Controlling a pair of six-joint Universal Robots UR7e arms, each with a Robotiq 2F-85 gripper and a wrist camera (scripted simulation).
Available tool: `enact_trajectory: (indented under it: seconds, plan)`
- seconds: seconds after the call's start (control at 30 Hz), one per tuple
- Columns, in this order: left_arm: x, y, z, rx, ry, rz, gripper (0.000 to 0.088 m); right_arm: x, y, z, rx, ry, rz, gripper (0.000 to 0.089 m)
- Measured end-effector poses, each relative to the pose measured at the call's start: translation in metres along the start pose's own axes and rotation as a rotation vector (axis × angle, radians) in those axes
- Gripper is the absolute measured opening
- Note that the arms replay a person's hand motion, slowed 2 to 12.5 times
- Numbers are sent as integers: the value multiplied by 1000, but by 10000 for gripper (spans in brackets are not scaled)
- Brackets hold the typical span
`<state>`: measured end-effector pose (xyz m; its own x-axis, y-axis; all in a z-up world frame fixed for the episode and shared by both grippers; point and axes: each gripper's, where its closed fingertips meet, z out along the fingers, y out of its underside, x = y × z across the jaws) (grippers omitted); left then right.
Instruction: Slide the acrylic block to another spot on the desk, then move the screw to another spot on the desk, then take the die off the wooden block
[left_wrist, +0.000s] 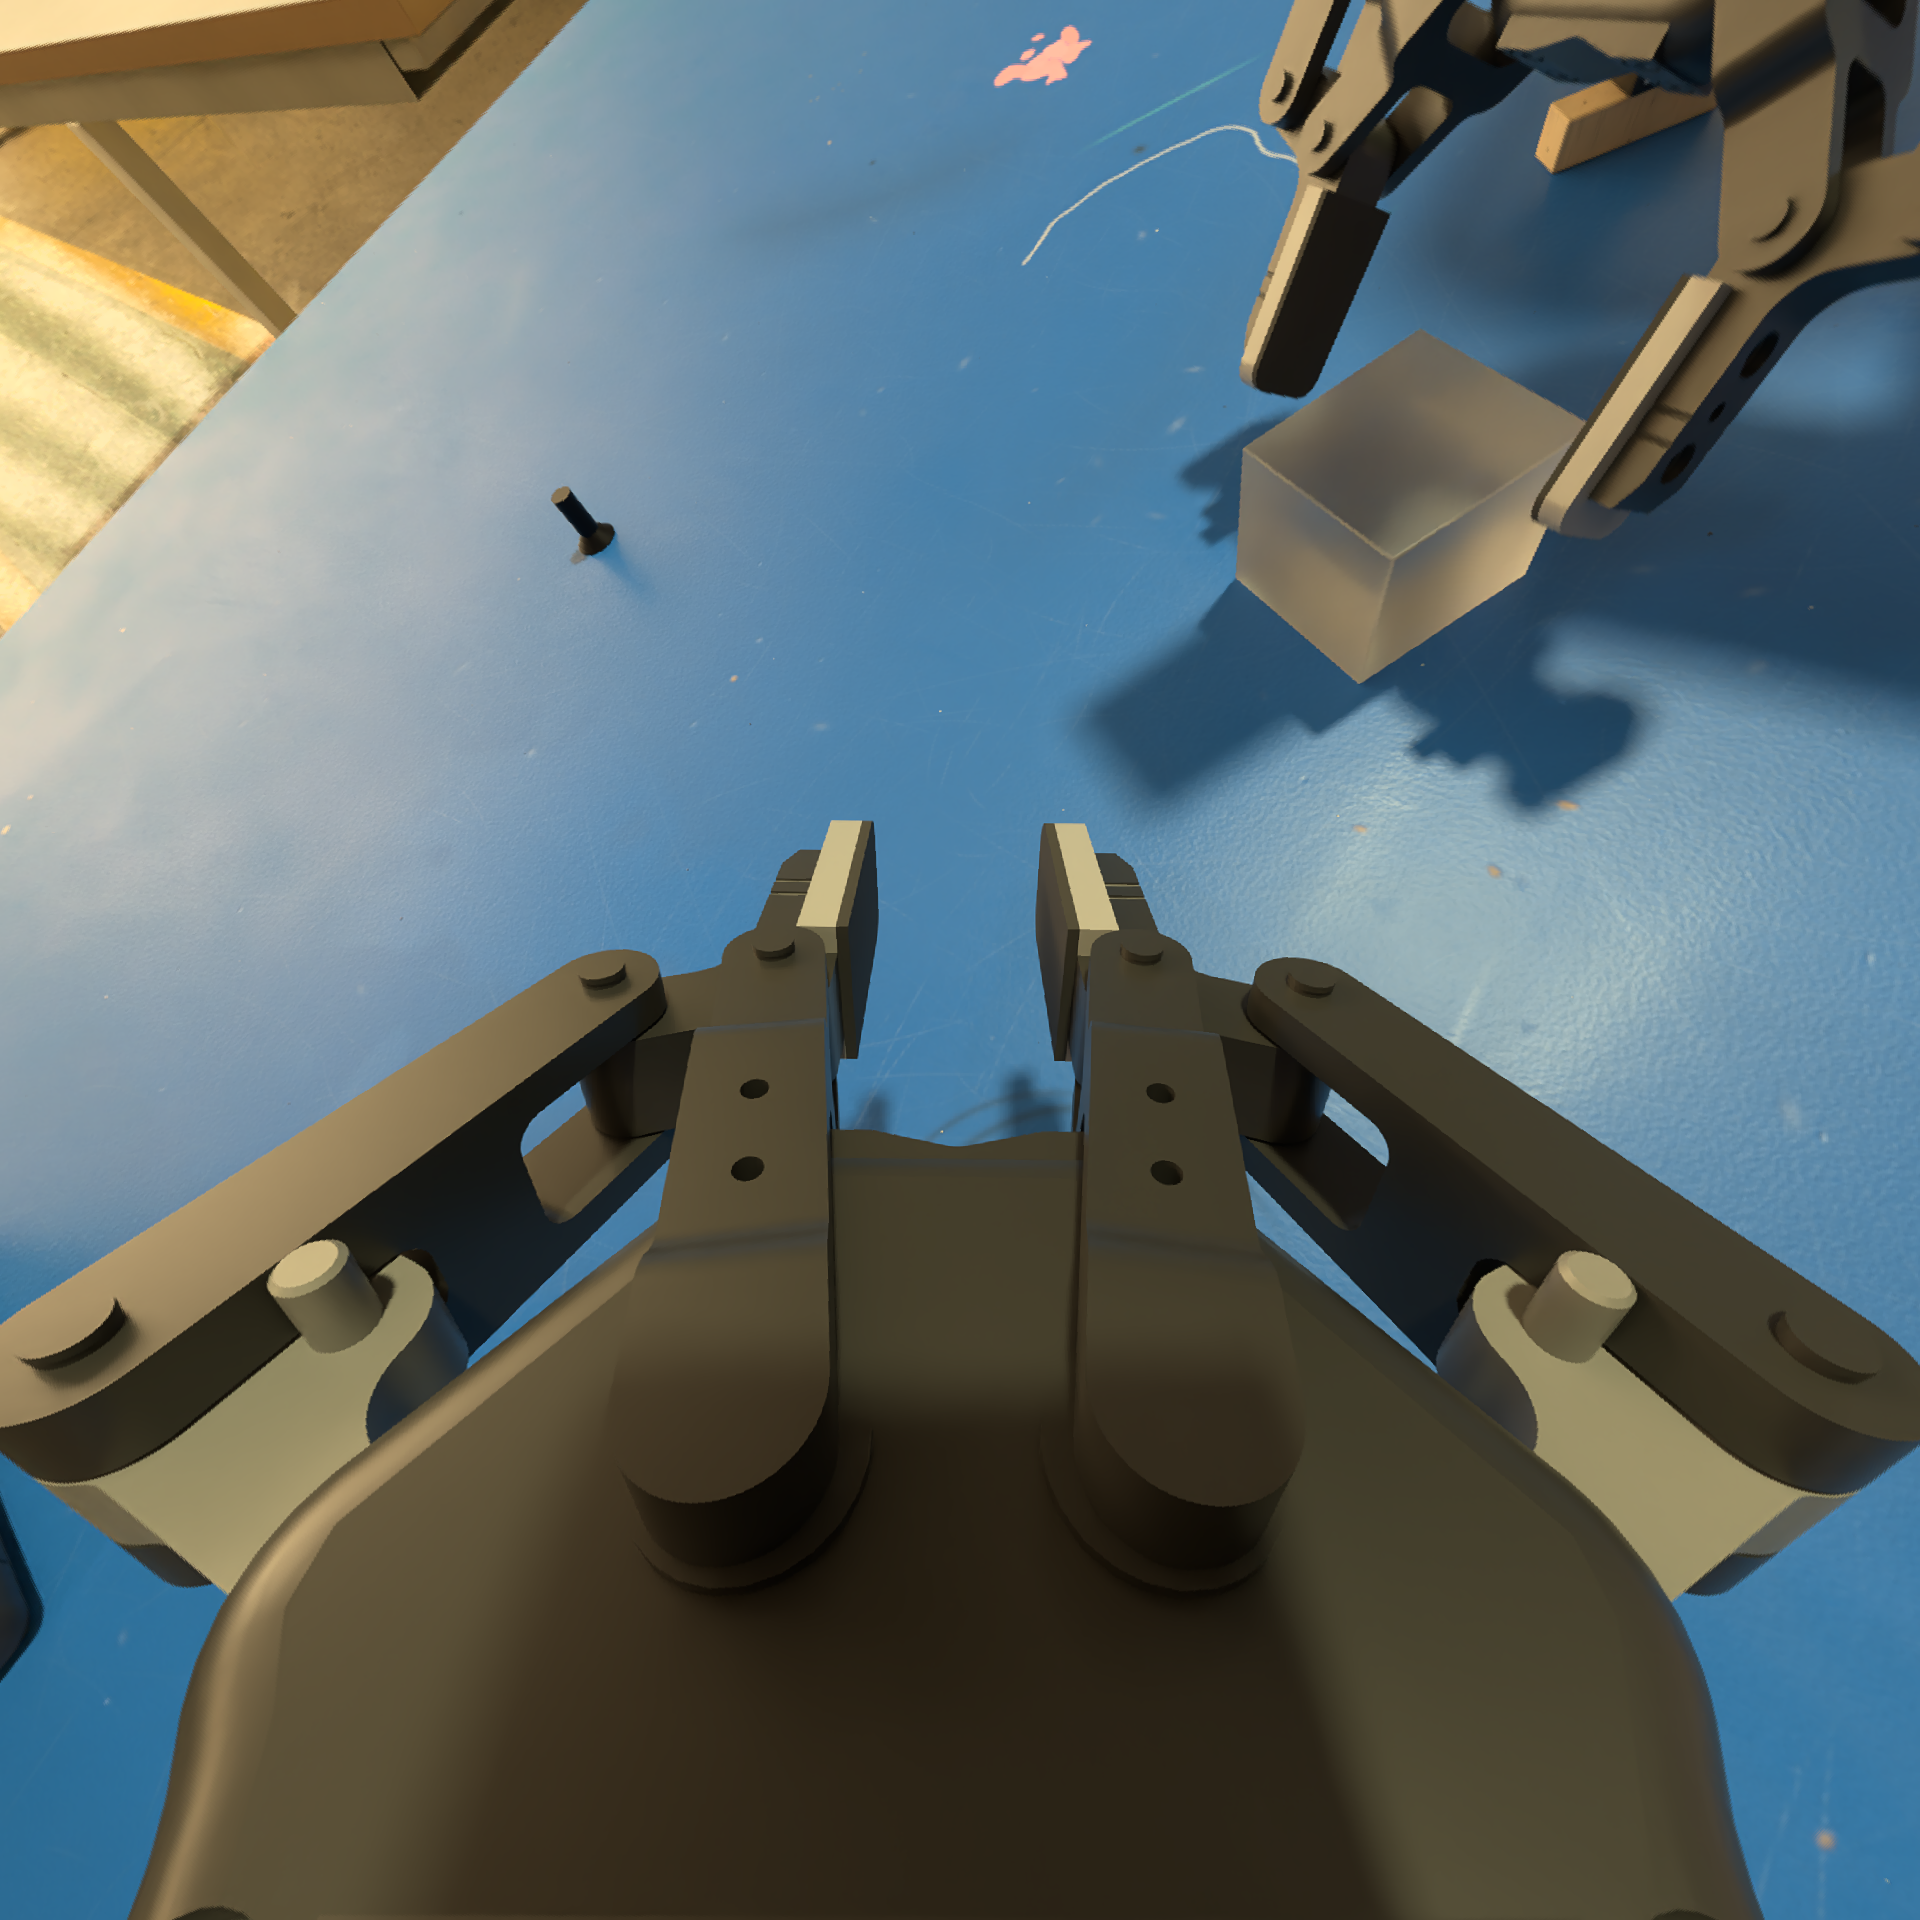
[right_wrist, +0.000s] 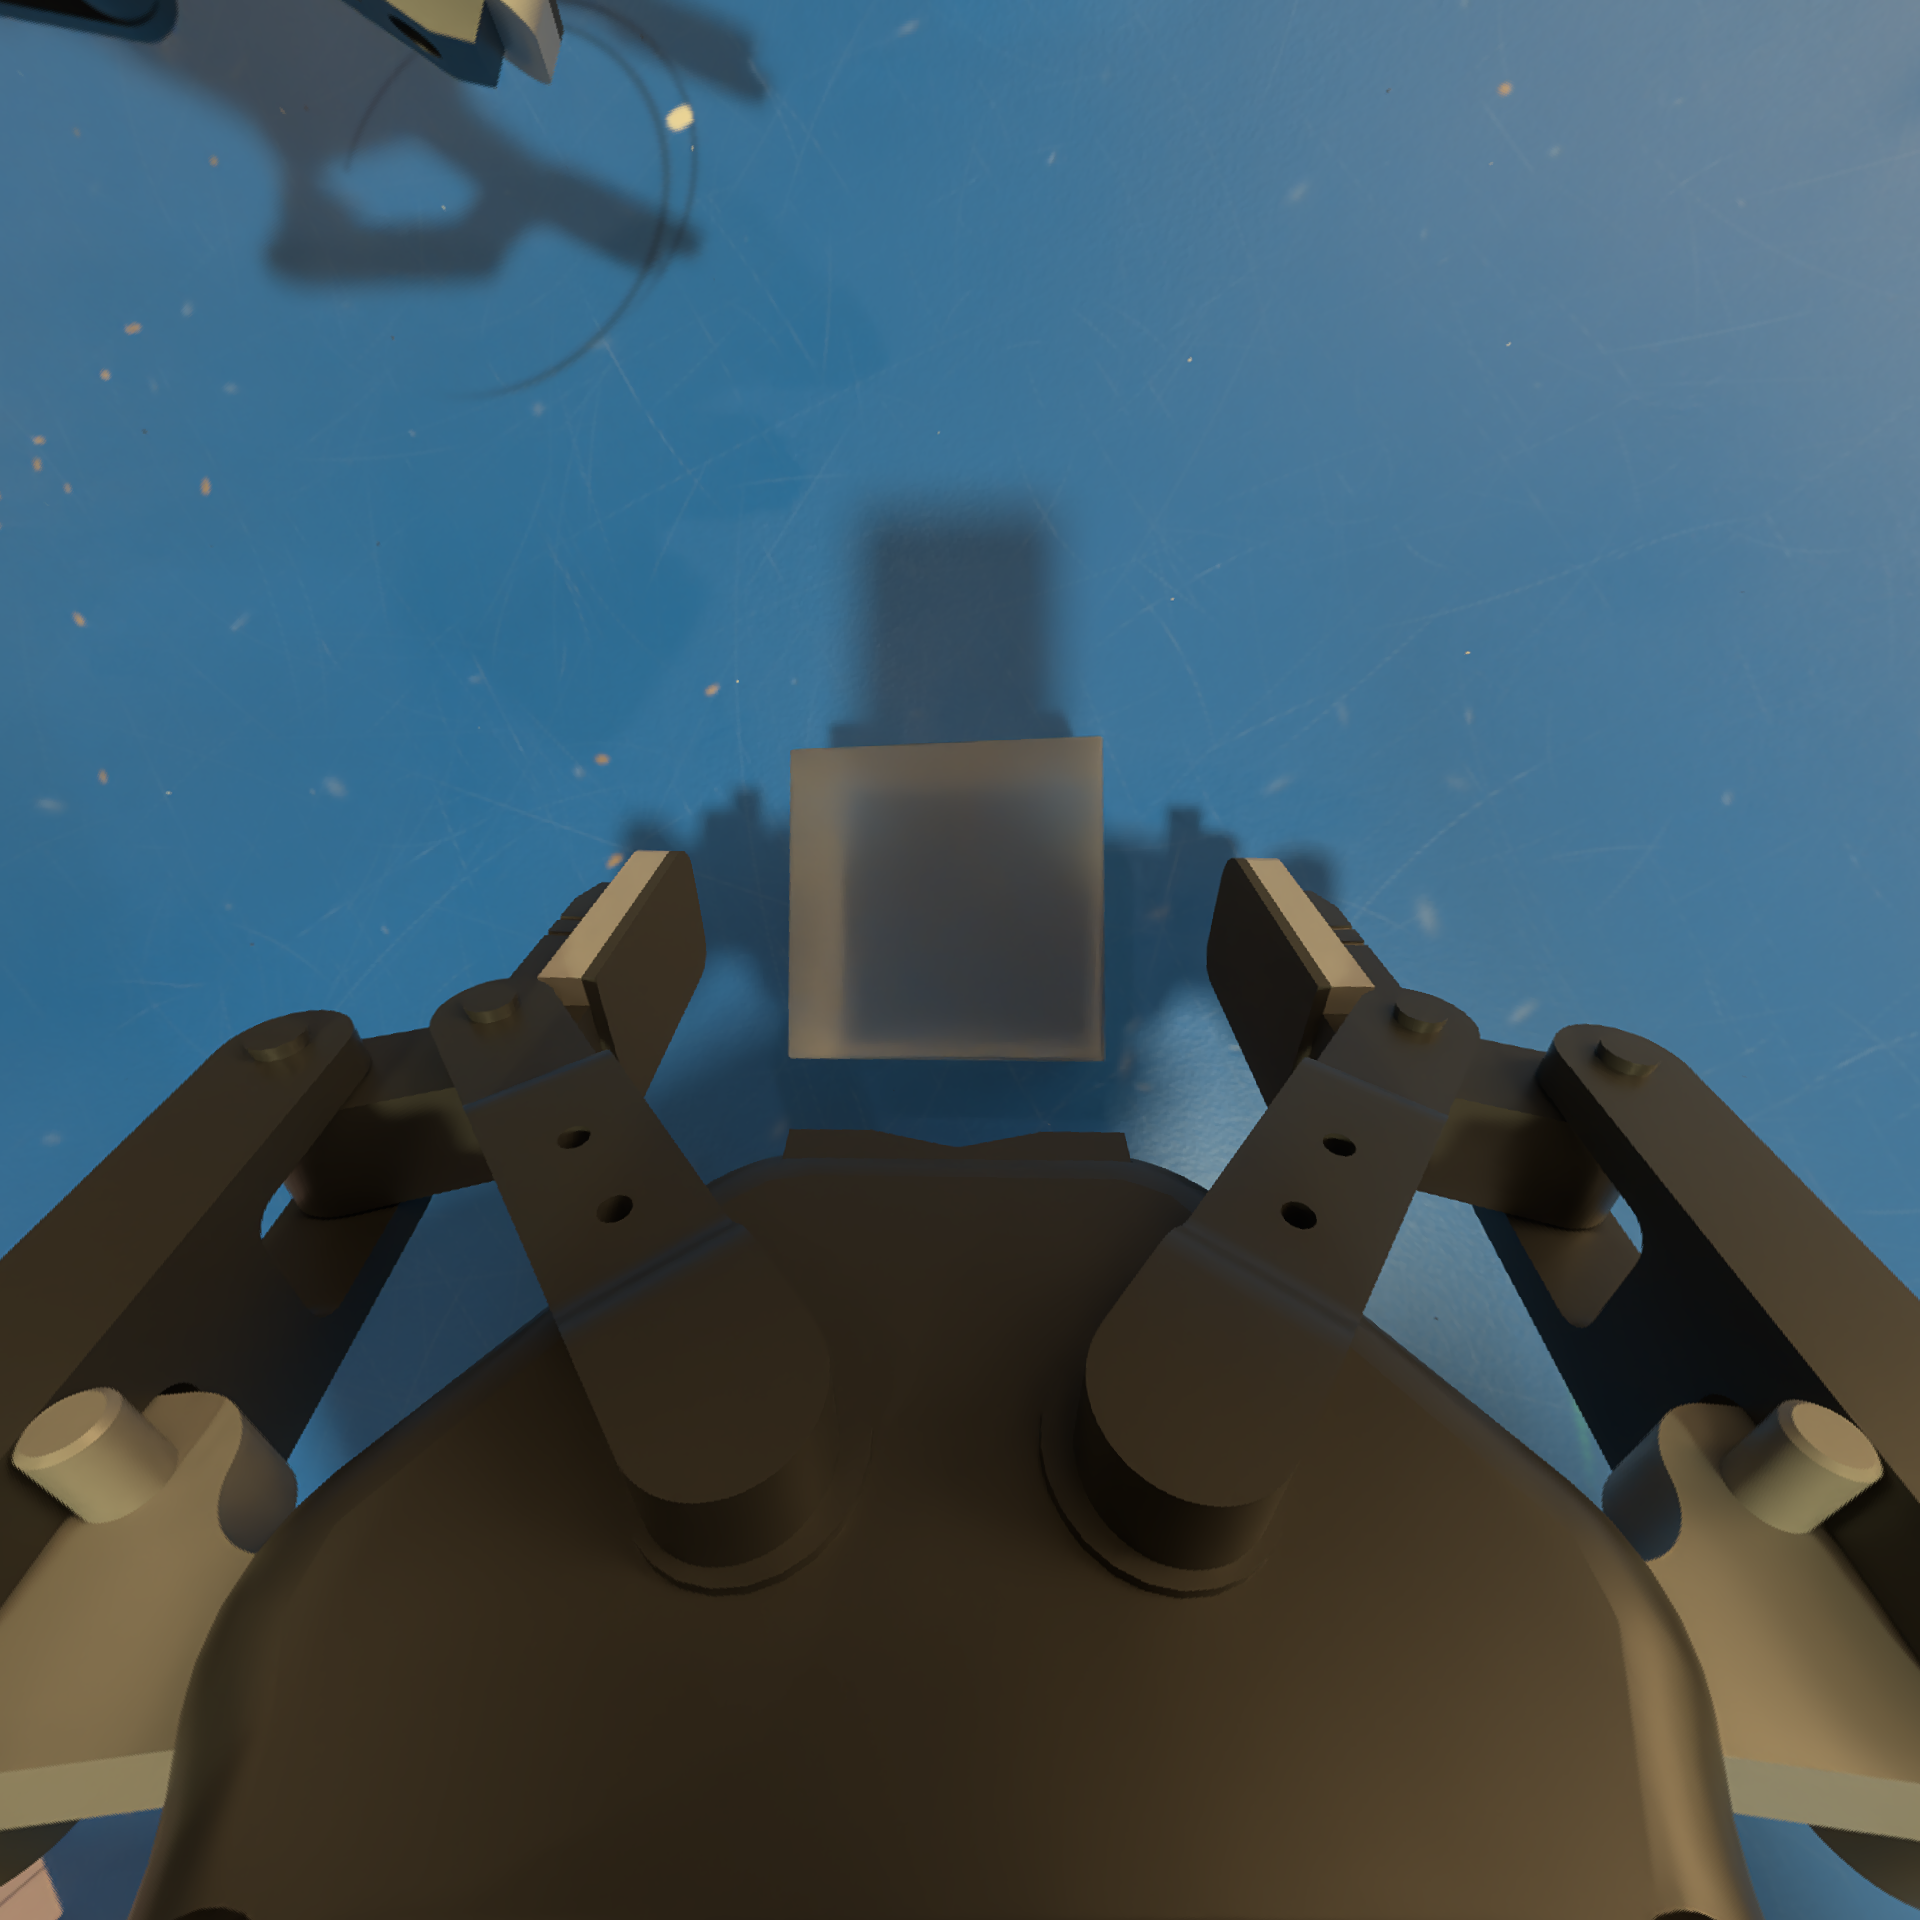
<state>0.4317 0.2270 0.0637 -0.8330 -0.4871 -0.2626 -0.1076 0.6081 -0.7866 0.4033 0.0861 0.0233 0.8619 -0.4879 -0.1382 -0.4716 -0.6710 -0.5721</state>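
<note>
The frosted clear acrylic block (left_wrist: 1392, 499) sits on the blue desk (left_wrist: 727, 727) at the right. My right gripper (left_wrist: 1434, 436) is over it, open, one finger on each side and a gap to each. In the right wrist view the block (right_wrist: 945, 899) lies between the spread fingers of the right gripper (right_wrist: 956, 868). The black screw (left_wrist: 582, 520) stands on its head at the left. My left gripper (left_wrist: 958, 842) is open and empty above bare desk. A corner of the wooden block (left_wrist: 1600, 130) shows behind the right gripper; the die is hidden.
The desk's left edge (left_wrist: 312, 312) runs diagonally, with floor beyond it. Another table (left_wrist: 208, 62) stands past the far left corner. A pink stain (left_wrist: 1044, 57) and a white scratch (left_wrist: 1122, 177) mark the far desk. A fingertip of the left gripper (right_wrist: 520, 42) shows at top left.
</note>
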Motion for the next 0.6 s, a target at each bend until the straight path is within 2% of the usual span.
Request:
enact_trajectory:
  seconds: [0.17, 0.3, 0.43, 0.6]
  plan:
    - [-2, -1, -2, 14, -9, -8, 282, 11, -7, -15, 26, -16, 8, 848]
    - [-6, -2, -3, 31, -22, -24, 283, 28, -23, -30, 69, -15, 8, 805]
    - [-10, -4, -4, 52, -31, -52, 285, 53, -44, -37, 85, 6, -13, 728]
    - [-15, -3, -6, 64, -48, -77, 285, 86, -76, -32, 107, 8, -48, 557]
